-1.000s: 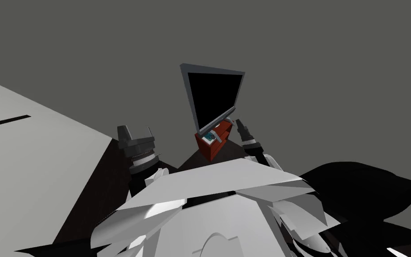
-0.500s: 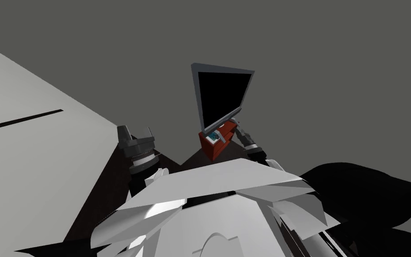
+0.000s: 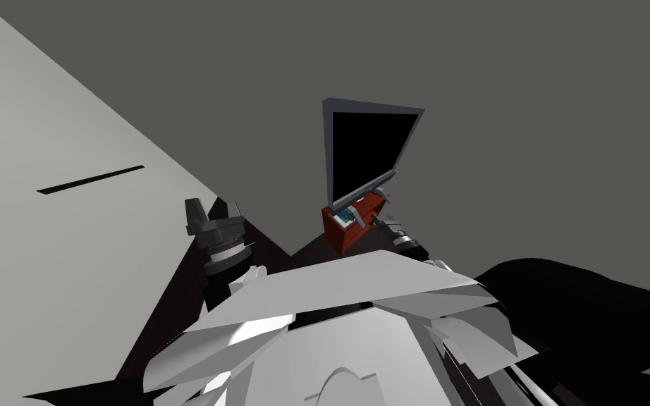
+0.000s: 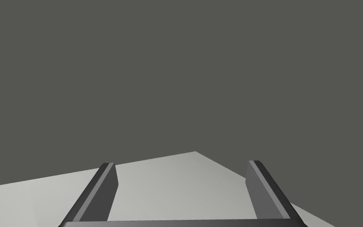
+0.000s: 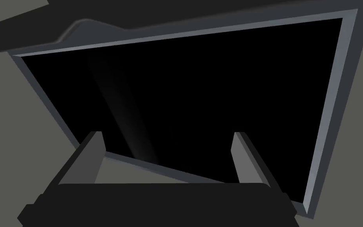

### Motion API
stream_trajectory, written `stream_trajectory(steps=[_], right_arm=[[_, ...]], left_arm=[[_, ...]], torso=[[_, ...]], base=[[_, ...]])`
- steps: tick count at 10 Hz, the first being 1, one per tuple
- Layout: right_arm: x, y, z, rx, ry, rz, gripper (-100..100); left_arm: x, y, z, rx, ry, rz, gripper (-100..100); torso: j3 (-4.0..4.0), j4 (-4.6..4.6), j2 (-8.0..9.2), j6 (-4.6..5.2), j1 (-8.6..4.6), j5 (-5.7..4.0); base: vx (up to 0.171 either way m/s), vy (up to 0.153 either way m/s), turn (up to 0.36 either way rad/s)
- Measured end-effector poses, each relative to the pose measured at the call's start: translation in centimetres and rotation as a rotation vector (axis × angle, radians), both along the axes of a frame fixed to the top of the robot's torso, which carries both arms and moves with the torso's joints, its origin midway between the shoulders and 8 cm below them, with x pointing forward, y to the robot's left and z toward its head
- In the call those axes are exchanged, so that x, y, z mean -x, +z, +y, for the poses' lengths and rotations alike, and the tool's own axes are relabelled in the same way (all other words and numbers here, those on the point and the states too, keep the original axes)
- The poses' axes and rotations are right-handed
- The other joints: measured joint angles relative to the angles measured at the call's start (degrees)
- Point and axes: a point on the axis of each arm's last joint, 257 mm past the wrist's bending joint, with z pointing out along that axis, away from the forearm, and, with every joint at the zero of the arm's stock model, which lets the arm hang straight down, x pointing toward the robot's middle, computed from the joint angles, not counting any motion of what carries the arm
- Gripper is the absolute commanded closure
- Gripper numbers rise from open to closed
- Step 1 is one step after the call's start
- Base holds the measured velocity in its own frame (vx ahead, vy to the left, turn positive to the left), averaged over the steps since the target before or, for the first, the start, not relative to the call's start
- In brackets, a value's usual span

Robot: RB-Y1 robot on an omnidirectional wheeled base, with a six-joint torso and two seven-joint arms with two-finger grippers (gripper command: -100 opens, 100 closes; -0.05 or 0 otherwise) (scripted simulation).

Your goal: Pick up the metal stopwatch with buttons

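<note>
1. Head view has the stopwatch, I think. It's a tiny teal-and-white speck, way too small to make out buttons or any metal.
2. It lies on top of the red stand, toward the stand's left end, tucked right under the lower edge of the screen.
3. Screen sits on that same stand, with a grey frame and a pure black face. One of its grey feet comes down just beside the speck.
4. Right gripper is released, fingers well apart with nothing between them. Its wrist view looks up at the black screen face, and the lower frame edge runs across between the fingers. In the head view that arm is low, just beside the stand's right side, not touching the speck as far as I can see.
5. Left gripper is off to the left, well apart from the stand. It's also released, both fingers spread, holding nothing.
6. Dark floor runs under the arms. A pale surface with a thin black slit takes the left side, and a plain grey backdrop sits behind the screen.
</note>
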Motion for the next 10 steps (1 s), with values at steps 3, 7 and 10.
stream_trajectory(steps=[3,7,10], right_arm=[[3.1,-3.4,-1.8,0.152,-0.024,0.125,-100],[6.0,-8.1,-4.7,0.367,-0.04,0.298,-100],[8.5,-10.9,-6.5,0.516,-0.03,0.414,-100]], left_arm=[[0.0,0.0,0.0,0.0,0.0,0.0,0],[0.0,0.0,0.0,0.0,0.0,0.0,0],[0.0,0.0,0.0,0.0,0.0,0.0,0]], torso=[[0.0,0.0,-0.01,-0.02,0.01,0.0],[-0.07,-0.02,-0.11,0.01,0.01,0.01],[-0.08,-0.02,-0.14,-0.02,-0.03,-0.01]], base=[[0.01,0.037,0.114],[0.033,0.054,0.177],[0.039,0.035,0.099]])
